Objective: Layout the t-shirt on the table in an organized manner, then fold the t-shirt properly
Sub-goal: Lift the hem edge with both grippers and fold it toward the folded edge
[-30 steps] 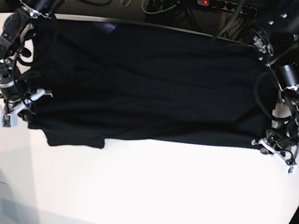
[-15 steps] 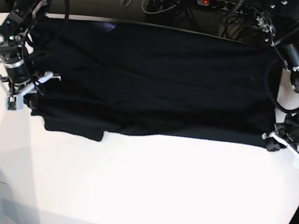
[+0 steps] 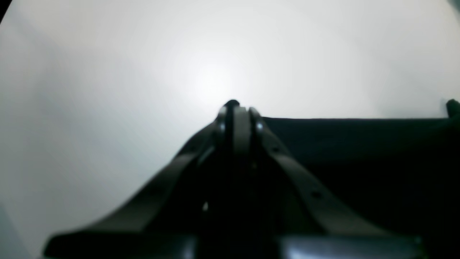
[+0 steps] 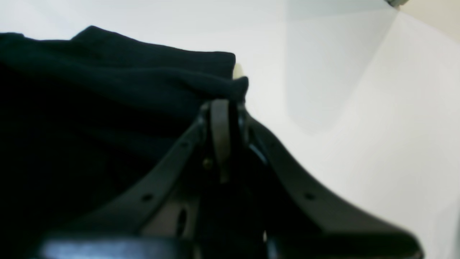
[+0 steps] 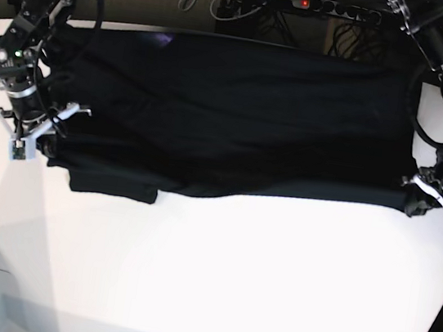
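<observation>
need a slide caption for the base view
Both arms hold the black t-shirt stretched across the white table, left gripper and right gripper clamped on opposite ends.

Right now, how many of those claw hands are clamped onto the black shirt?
2. The right gripper pinches the t-shirt at its sleeve end; the left gripper pinches the opposite corner.
</observation>
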Robot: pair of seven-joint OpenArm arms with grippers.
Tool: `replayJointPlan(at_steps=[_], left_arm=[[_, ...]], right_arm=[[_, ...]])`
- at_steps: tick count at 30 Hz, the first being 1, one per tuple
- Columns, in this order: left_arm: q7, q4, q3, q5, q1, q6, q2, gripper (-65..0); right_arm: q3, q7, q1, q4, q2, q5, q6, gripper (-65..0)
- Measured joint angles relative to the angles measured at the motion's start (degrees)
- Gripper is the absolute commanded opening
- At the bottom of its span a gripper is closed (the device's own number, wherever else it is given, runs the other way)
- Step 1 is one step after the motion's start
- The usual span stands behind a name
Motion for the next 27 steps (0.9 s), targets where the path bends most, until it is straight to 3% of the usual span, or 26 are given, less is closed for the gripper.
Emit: replayJointPlan(at_steps=[10, 23, 27], left_arm=[[0.5, 0.2, 0.0, -0.3, 2.5, 0.0, -0.8, -64.9], [0.5, 0.3, 0.0, -0.2, 4.6, 0.0, -0.8, -64.9], [4.6, 0.3, -2.6, -0.3, 4.6, -0.2, -0.7, -64.9]], right_arm=[[8.9, -0.3, -0.9, 0.1, -0.2, 5.0, 0.2, -65.0], [9.1, 0.2, -7.1, 0.1, -2.2, 5.4, 0.2, -65.0], [9.1, -0.1, -8.2, 0.0, -2.2, 5.3, 0.2, -65.0]])
